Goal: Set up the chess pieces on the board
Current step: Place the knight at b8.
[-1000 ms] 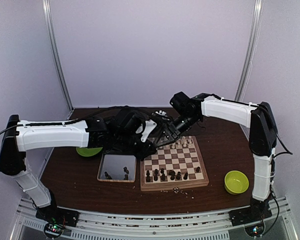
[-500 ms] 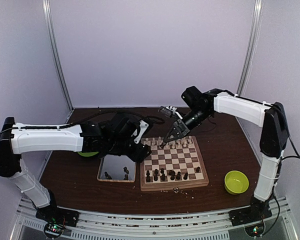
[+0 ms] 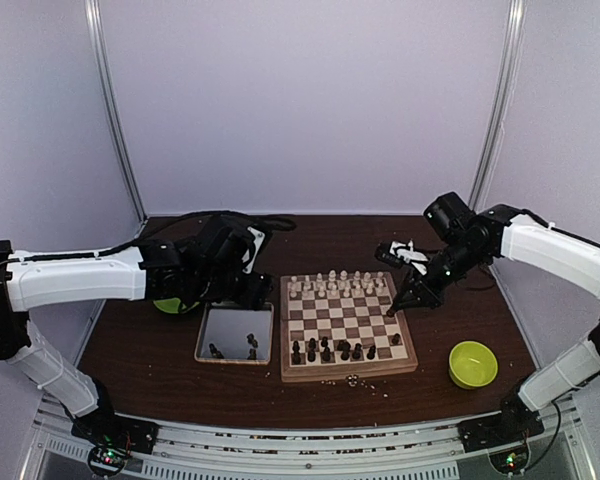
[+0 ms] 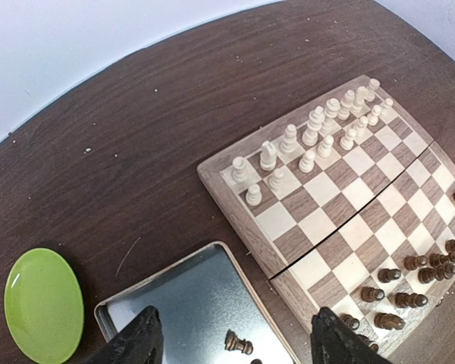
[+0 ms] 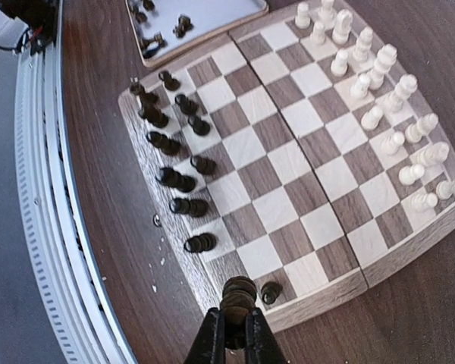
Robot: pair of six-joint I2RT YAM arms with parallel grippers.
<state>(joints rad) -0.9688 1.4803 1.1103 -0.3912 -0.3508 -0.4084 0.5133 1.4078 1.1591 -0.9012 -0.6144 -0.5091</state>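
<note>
The right gripper (image 5: 233, 322) is clamped on a dark chessman (image 5: 239, 293), pinching it by the top above the right edge of the board (image 3: 350, 322). In the wrist view it sits just beside a dark piece (image 5: 271, 293) standing by the near right corner. If it is lowered off-centre, the fingers or the held piece may clip that neighbour and topple it. It could also land on the raised border and tip. The narrow pinch may let it swivel. The left gripper (image 4: 235, 337) is spread and empty above the tray (image 4: 182, 303), where spare dark chessmen (image 3: 251, 345) lie, and poses little risk.
</note>
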